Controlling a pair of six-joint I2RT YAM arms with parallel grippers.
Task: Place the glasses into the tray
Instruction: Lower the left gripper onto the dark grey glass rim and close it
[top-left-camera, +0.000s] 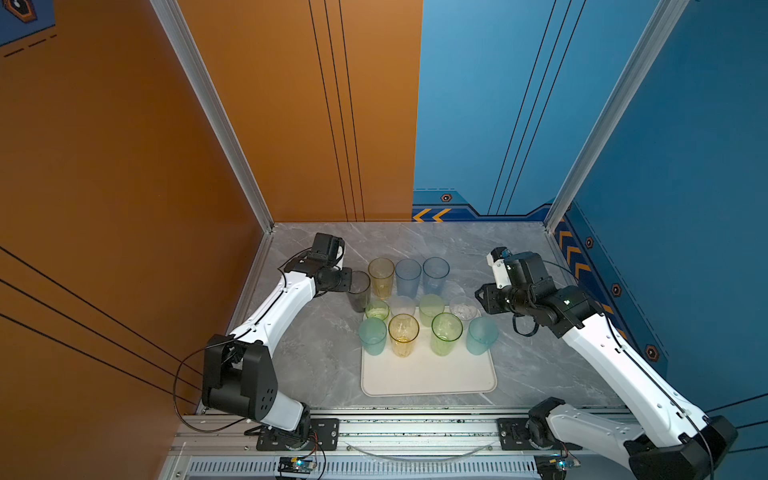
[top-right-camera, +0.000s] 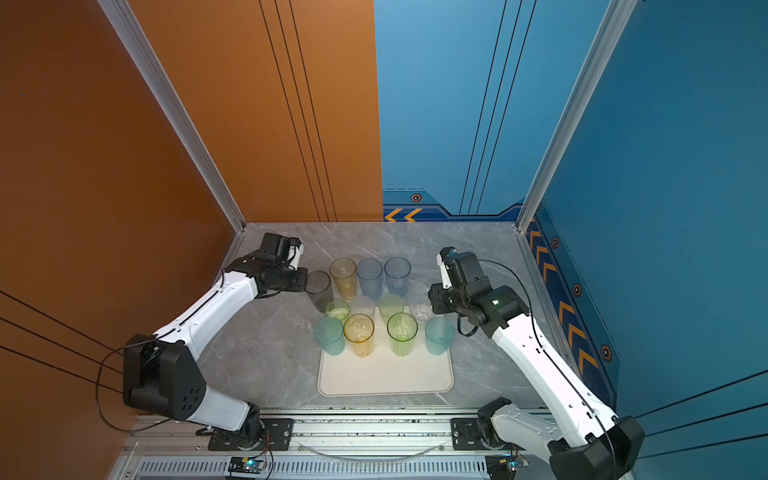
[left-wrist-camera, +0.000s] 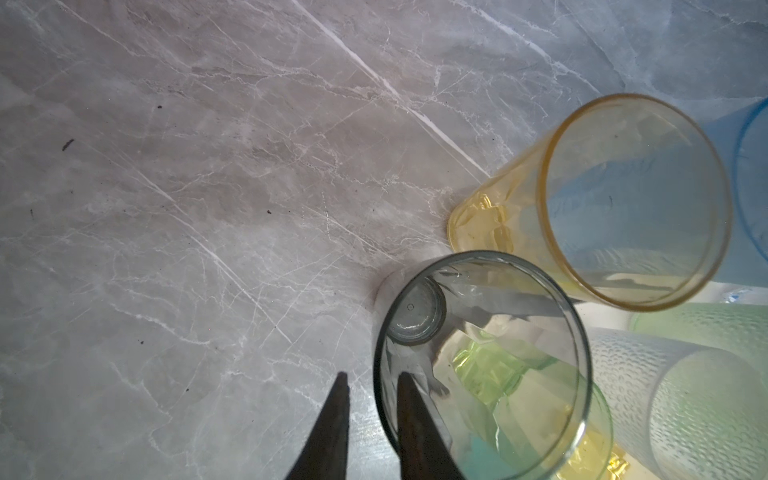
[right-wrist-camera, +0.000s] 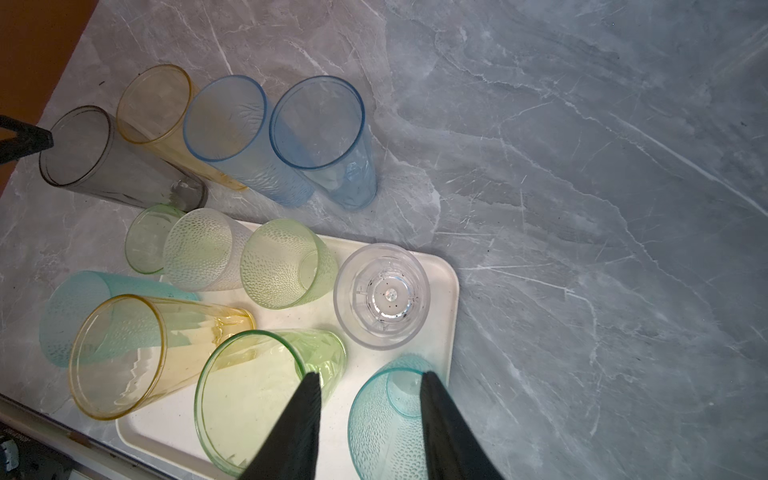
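Twelve glasses and one tray (top-left-camera: 428, 376) are in view: one smoky grey, two yellow, two blue, three green, two teal and two clear.

The far row, left to right, is the smoky grey glass (top-left-camera: 360, 294), the far yellow glass (top-left-camera: 381, 275), the left blue glass (top-left-camera: 408, 276) and the right blue glass (top-left-camera: 435, 274). All four are on the worktop (top-left-camera: 316, 345), beyond the tray.

Next comes the short green glass (top-left-camera: 377, 309) at the tray's far left corner; I cannot tell whether it is on or off the tray. The dimpled clear glass (top-left-camera: 402, 305), the dimpled green glass (top-left-camera: 431, 309) and the short clear glass (top-left-camera: 462, 308) follow it on the tray.

The near row is the left teal glass (top-left-camera: 372, 336) at the tray's left rim, then the near yellow glass (top-left-camera: 403, 338), the tall green glass (top-left-camera: 446, 334) and the right teal glass (top-left-camera: 482, 336).

The worktop is grey and marbled. An orange wall (top-left-camera: 124, 166) stands to the left and a blue wall (top-left-camera: 685, 166) to the right, with aluminium posts (top-left-camera: 216, 116) at the corners.

The left arm (top-left-camera: 286, 299) bends inward from the near rail (top-left-camera: 415, 428). The left fingers (left-wrist-camera: 332, 424) straddle the smoky grey glass's wall at the rim, one inside and one outside.

The right arm (top-left-camera: 602, 345) reaches in over the tray's far right corner. The right fingers (right-wrist-camera: 291, 428) are spread apart above the tall green glass and the right teal glass.
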